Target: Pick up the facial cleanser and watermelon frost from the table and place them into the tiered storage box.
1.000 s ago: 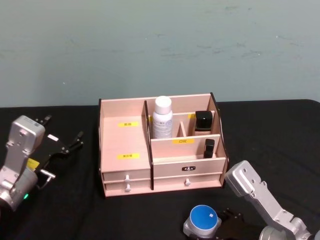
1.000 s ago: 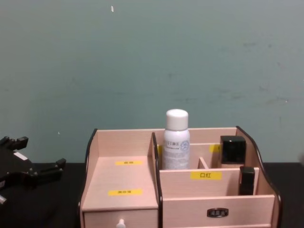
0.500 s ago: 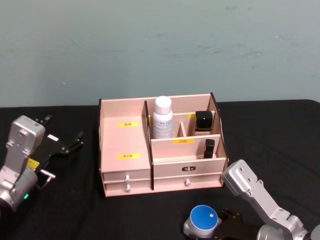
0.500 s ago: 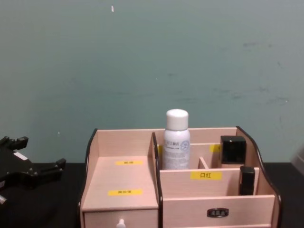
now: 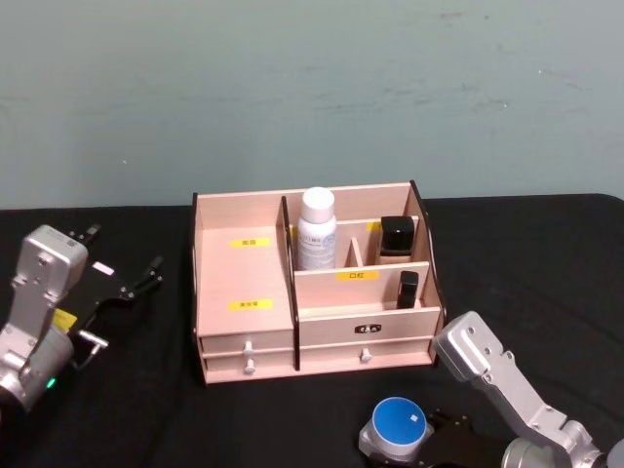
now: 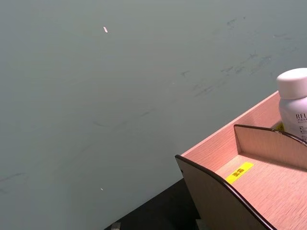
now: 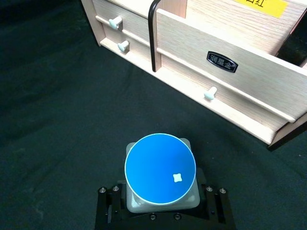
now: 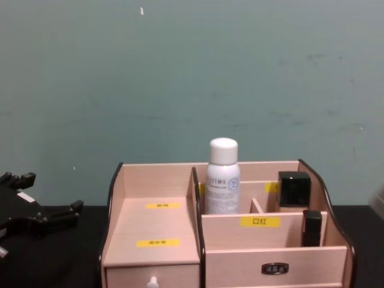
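Observation:
A squat clear jar with a round blue lid (image 7: 160, 167) sits low over the black table in front of the tiered storage box (image 5: 244, 283). My right gripper (image 7: 160, 194) is shut on its base, one black finger on each side. I cannot read a label on the jar, so I cannot tell whether it is the facial cleanser or the watermelon frost. The same jar (image 5: 395, 427) shows in the head view with the right gripper (image 5: 429, 441) to the right of it. A white capped bottle (image 5: 317, 230) stands upright in the box's back middle compartment. My left gripper (image 5: 125, 278) hovers open, left of the box.
Two black items (image 5: 396, 236) (image 5: 408, 289) stand in the box's right compartments. Two small front drawers (image 7: 211, 93) are closed. The box's left stepped shelves (image 8: 157, 225) hold nothing. A teal wall (image 8: 192, 72) rises behind the black table (image 5: 526, 263).
The right forearm has shifted slightly to the left. The jar and the left gripper stay in about the same place.

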{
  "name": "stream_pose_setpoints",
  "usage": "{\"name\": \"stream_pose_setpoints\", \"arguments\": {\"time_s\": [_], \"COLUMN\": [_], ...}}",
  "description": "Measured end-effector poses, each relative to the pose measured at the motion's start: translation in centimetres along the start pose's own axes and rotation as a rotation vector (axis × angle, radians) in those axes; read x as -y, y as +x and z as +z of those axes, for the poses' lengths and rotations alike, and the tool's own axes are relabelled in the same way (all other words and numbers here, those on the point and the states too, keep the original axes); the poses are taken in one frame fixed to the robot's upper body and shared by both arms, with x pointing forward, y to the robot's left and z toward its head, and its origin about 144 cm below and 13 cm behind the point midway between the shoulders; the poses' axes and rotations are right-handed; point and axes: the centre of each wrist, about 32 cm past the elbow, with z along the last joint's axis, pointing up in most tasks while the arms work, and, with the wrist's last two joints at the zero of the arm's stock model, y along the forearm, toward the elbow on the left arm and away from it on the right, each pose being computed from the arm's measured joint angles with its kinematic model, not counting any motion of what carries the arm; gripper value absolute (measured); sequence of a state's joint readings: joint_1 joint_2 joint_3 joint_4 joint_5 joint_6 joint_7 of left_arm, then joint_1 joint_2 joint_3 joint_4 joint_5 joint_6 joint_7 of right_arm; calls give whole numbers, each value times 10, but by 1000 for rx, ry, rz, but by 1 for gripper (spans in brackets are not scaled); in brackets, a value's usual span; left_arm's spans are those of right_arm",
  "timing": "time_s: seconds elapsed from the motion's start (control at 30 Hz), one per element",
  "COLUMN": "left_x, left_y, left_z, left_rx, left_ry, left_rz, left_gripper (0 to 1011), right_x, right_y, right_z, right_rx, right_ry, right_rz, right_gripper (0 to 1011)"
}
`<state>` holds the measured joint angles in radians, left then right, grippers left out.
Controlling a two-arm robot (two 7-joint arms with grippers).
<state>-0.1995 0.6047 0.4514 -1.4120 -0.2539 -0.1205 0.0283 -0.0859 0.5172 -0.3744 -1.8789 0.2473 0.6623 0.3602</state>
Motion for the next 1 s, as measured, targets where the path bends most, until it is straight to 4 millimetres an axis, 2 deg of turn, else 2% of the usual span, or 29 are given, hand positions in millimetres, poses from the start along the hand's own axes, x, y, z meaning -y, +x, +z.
{"name": "stream_pose_setpoints", "arguments": {"time_s": [1.0], "left_x": [0], "left_y": [0], "left_z": [0], "left_rx": [0], "left_ry": [0], "left_rz": [0], "left_gripper": [1010], "right_x": [0], "right_y": [0], "right_z": [0], "right_rx": [-1], "right_ry": [4], "right_rz": [1], "right_gripper": [817]}}
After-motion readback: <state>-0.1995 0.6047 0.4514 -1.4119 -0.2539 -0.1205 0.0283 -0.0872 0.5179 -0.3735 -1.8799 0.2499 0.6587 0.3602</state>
